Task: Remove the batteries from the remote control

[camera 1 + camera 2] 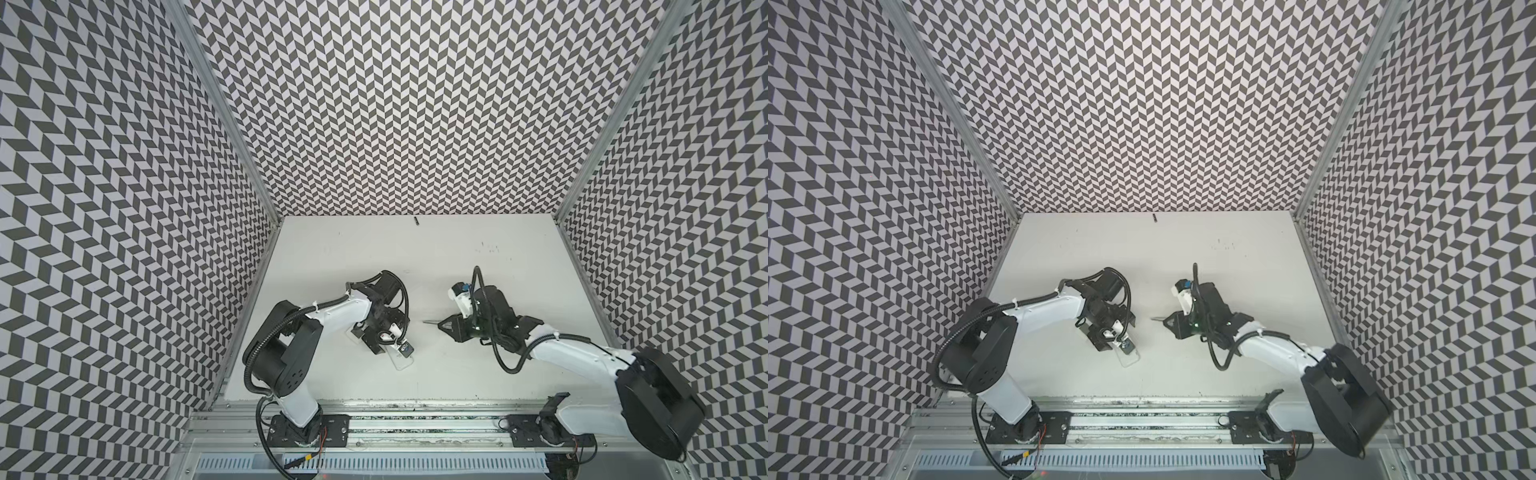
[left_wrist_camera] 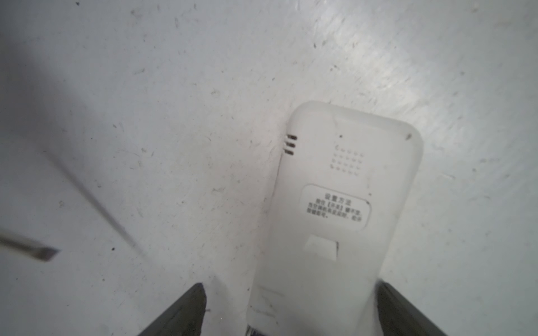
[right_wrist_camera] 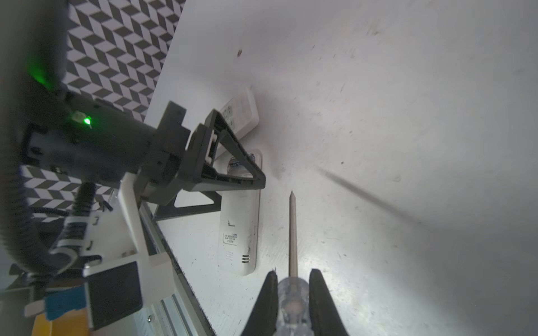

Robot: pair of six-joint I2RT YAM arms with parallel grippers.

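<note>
Left hand (image 2: 291, 286) hung low over the white remote (image 2: 334, 203), and its two fingers (image 2: 189, 308) stood wide apart, one on each side of the remote's near end. One finger was right up against the remote's edge and the other had a gap next to it, so the hand was not squeezing it. The remote lay flat on the tabletop (image 1: 374, 257) with its back side up, showing a small label and three little slots. The right hand (image 3: 293, 273) was closed tight on the clear handle of a thin screwdriver (image 3: 292, 232). The metal tip pointed toward the left hand and was just beside the remote, not touching it. A second remote (image 3: 240, 113) lay just beside the left hand, buttons up. One small dark battery (image 1: 416, 220) lay well apart from both hands, right by the back wall, seen in both top views. The left hand hid part of the remote, so I could not tell if any other battery sat inside it
</note>
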